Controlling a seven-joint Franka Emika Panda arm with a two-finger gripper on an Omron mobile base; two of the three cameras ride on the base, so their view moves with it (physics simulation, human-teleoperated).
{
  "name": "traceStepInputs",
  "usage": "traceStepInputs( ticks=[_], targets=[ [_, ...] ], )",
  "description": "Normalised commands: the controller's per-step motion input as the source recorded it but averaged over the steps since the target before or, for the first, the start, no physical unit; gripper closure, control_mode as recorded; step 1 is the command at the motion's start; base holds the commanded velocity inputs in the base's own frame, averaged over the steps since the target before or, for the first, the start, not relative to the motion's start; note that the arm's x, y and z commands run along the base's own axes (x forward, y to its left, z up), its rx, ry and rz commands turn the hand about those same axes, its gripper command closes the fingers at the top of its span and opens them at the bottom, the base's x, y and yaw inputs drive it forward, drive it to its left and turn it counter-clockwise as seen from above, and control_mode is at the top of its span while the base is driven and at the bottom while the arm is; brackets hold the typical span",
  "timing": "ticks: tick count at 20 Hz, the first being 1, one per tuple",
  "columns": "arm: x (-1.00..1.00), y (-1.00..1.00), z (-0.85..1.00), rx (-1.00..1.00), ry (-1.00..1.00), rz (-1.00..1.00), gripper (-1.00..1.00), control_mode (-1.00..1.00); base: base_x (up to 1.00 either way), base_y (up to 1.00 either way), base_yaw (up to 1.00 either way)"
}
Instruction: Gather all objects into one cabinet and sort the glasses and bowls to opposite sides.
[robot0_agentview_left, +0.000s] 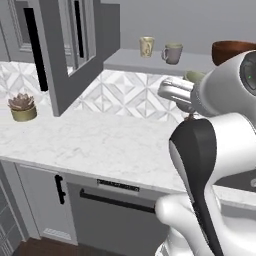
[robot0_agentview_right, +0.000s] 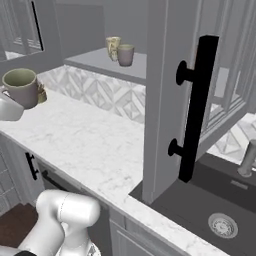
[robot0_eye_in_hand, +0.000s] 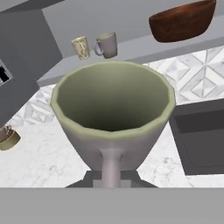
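My gripper (robot0_eye_in_hand: 111, 180) is shut on the handle of a grey mug (robot0_eye_in_hand: 113, 109) with a pale green inside, held upright above the marble counter (robot0_agentview_left: 100, 140). This mug (robot0_agentview_right: 21, 87) hangs at the left edge of the right base view and peeks out behind the arm (robot0_agentview_left: 195, 76) in the left base view. On the grey cabinet shelf (robot0_agentview_left: 150, 64) stand a cream mug (robot0_agentview_left: 146, 46) and another grey mug (robot0_agentview_left: 173, 53), side by side. Further right on the same shelf sits the dark brown bowl (robot0_eye_in_hand: 183, 21). My fingertips show below the held mug in the hand view.
An open cabinet door (robot0_agentview_right: 170, 100) with a long black handle (robot0_agentview_right: 197, 105) juts out over the counter. Another open door (robot0_agentview_left: 55, 50) stands left of the shelf. A potted succulent (robot0_agentview_left: 22, 107) sits at the counter's back left. A dark sink (robot0_agentview_right: 220, 200) lies to the right.
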Motion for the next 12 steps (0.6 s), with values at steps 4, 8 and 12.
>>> traceStepInputs(
  ticks=[4, 8, 12],
  targets=[
    [0.0, 0.0, 0.0, 0.0, 0.0, 0.0, 1.0, 1.0, -0.13, -0.03, -0.4],
    [0.0, 0.0, 0.0, 0.0, 0.0, 0.0, 1.0, 1.0, -0.04, 0.09, -0.52],
    [0.0, 0.0, 0.0, 0.0, 0.0, 0.0, 1.0, 1.0, 0.07, 0.3, -0.38]
  ],
)
